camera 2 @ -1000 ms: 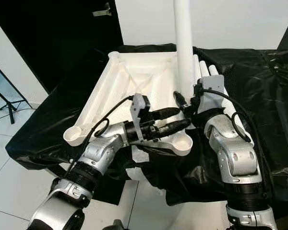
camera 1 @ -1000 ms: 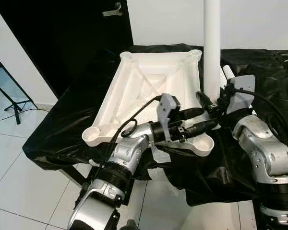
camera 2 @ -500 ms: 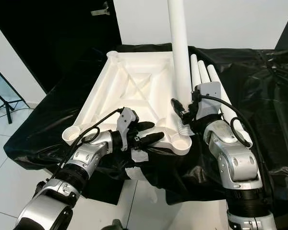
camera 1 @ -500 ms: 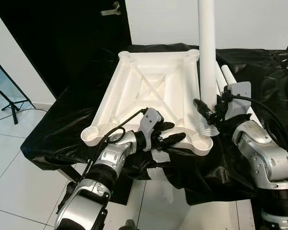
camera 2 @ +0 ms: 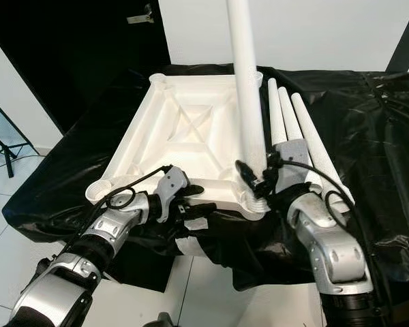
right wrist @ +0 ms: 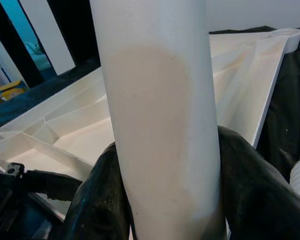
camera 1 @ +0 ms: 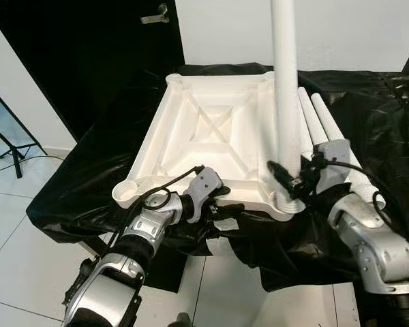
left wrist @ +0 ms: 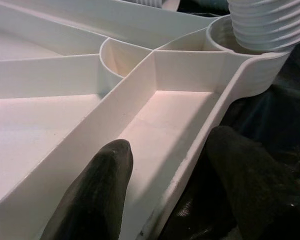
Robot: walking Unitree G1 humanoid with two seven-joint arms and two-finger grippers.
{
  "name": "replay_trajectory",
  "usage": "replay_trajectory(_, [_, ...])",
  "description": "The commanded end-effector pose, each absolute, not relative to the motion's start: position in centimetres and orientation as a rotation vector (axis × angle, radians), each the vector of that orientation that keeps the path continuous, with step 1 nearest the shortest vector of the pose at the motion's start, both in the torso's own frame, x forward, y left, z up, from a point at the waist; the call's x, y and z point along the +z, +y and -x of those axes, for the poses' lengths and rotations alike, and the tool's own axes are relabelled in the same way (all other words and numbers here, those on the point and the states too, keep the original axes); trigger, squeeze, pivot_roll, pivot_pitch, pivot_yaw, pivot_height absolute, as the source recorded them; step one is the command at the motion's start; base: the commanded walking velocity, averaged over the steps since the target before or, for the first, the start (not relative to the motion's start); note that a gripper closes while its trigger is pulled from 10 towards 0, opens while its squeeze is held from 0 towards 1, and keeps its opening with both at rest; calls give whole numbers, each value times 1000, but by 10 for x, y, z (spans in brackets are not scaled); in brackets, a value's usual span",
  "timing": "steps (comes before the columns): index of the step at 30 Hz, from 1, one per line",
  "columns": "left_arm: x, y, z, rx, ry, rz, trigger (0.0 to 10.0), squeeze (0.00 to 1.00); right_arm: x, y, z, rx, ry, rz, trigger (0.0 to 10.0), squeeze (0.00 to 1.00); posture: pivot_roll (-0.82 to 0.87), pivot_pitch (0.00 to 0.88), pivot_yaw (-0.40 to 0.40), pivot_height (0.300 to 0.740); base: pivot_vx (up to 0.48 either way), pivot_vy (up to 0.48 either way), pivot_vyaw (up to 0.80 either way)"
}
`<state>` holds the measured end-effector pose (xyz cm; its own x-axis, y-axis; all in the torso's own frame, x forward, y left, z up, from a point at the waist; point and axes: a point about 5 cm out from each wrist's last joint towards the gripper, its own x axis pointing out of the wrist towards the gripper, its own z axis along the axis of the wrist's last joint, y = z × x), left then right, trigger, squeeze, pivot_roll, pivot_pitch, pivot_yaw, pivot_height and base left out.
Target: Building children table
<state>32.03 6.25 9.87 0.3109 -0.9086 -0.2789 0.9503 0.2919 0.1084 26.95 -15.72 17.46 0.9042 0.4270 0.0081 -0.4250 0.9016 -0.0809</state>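
Tabletop (camera 1: 211, 129) upside down on black-draped table (camera 1: 109, 157), scene centre. Leg (camera 1: 285, 82) upright just above its 5 o'clock corner socket, right gripper (camera 1: 291, 182) pinching it low. Spare legs (camera 1: 327, 129) at 3 o'clock. Left gripper (camera 1: 226, 206) spread, straddling near rim at 6 o'clock.

Two arms of rounded, polished silver metal segments are joined by ribbed black rings at the joints. Each ends in a gripper of two long matte-black fingers, the left gripper (camera 1: 226, 208) and the right gripper (camera 1: 291, 179). A grey boxy camera housing sits on each wrist, with thin black cables looping along each forearm.
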Motion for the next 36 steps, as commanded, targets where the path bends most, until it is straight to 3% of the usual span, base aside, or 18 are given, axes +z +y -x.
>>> replay_trajectory(1, [90, 59, -317, -1242, 213, -276, 10000, 0, 165, -150, -269, 483, -14, 101, 10000, 0, 93, 0, 45, 740, 0, 0, 0])
replay_trajectory(6, [94, 52, -316, -1245, 177, -238, 10000, 0, 160, -142, -273, 501, -19, 134, 10000, 0, 95, 0, 41, 740, 0, 0, 0])
replay_trajectory(8, [104, 50, -320, -1231, 128, -159, 10000, 0, 161, -141, -273, 501, -24, 141, 10000, 0, 102, 0, 35, 740, 0, 0, 0])
replay_trajectory(11, [154, 54, -334, -1220, -87, 138, 10000, 0, 163, -145, -271, 479, -54, 185, 10000, 0, 104, 0, 33, 740, 0, 0, 0])
replay_trajectory(13, [163, 57, -336, -1225, -124, 187, 10000, 4, 163, -147, -271, 471, -61, 198, 10000, 0, 101, 0, 34, 740, 0, 0, 0])
replay_trajectory(27, [192, 60, -344, -1222, -229, 337, 10000, 0, 150, -149, -267, 469, -74, 208, 10000, 0, 92, 0, 42, 740, 0, 0, 0])
replay_trajectory(36, [225, 44, -329, -1369, -359, 414, 10000, 0, 142, -149, -267, 481, -50, 226, 10000, 0, 98, 0, 38, 740, 0, 0, 0])
